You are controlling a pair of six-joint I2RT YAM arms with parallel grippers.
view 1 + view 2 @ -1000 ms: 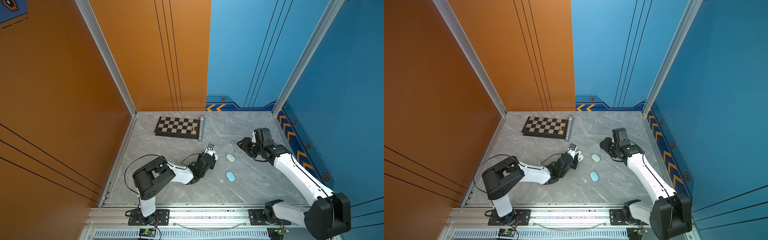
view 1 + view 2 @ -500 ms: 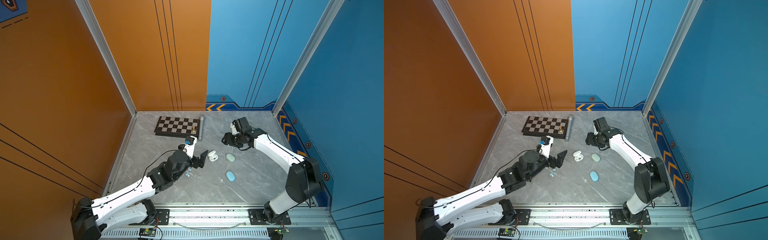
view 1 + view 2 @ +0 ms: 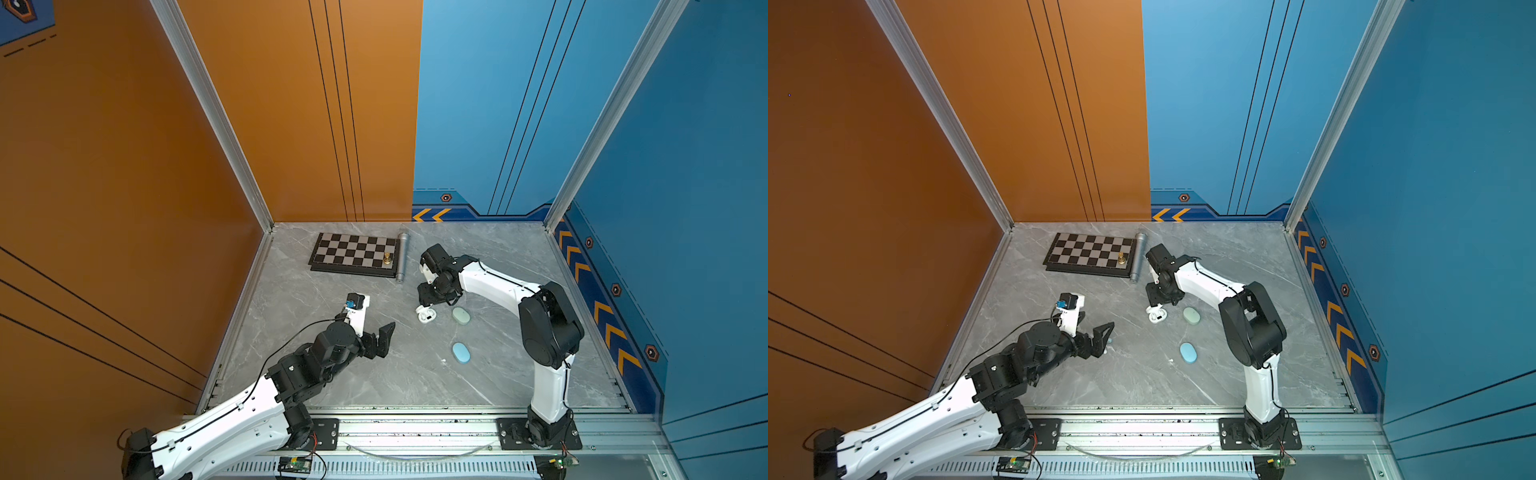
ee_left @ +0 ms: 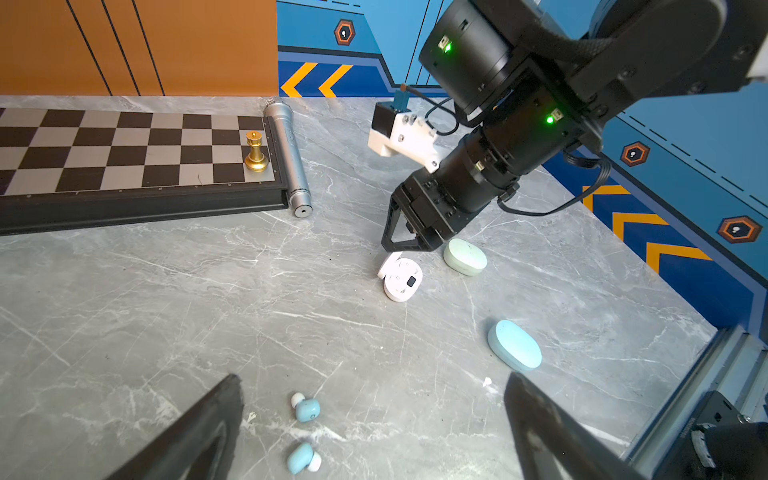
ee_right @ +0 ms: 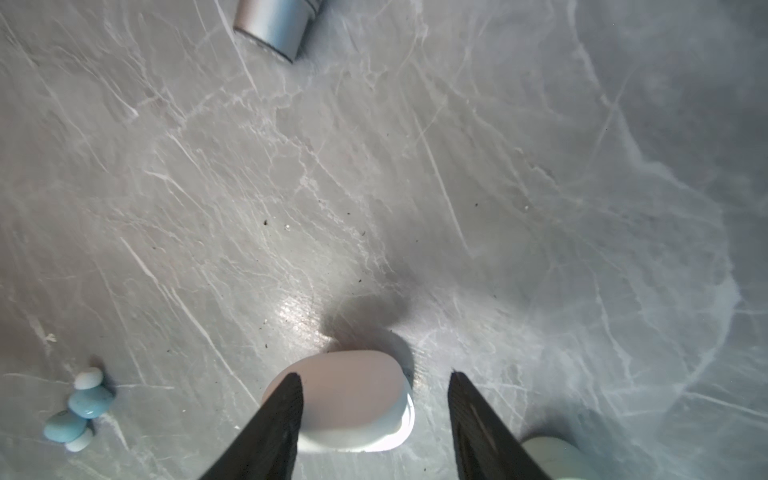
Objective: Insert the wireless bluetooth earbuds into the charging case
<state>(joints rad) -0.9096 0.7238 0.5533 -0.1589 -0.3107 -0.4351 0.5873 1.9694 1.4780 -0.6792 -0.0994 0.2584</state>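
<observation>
1. The left gripper (image 4: 374,432) has its jaws fully apart and holds nothing. It sits high over the desk (image 3: 332,386), left of the desk's centre.
2. Two light blue earbuds (image 4: 306,409) lie side by side on the desk between its fingers, touching neither finger.
3. The right gripper (image 4: 405,245) points down at the white charging case (image 4: 401,280) with its jaws apart. The case stands open near the desk's centre, lid raised. In the right wrist view one finger overlaps the lid's edge and the other stands clear. No clamp is visible, and contact cannot be confirmed.
4. The pale green case (image 3: 461,315) is closed and lies just beside the white case, toward the right edge. The light blue case (image 3: 461,352) is closed and lies nearer the front edge.

Changes:
- Half a second ago the right gripper hung behind the cases, toward the back edge. It is now over the white case.
- The left gripper has drawn back slightly toward the front left corner.
- One second ago the white case was partly hidden by the left gripper.
- The closed cases, the chessboard (image 3: 353,253) and the microphone (image 3: 401,257) by the back edge have not moved.
</observation>
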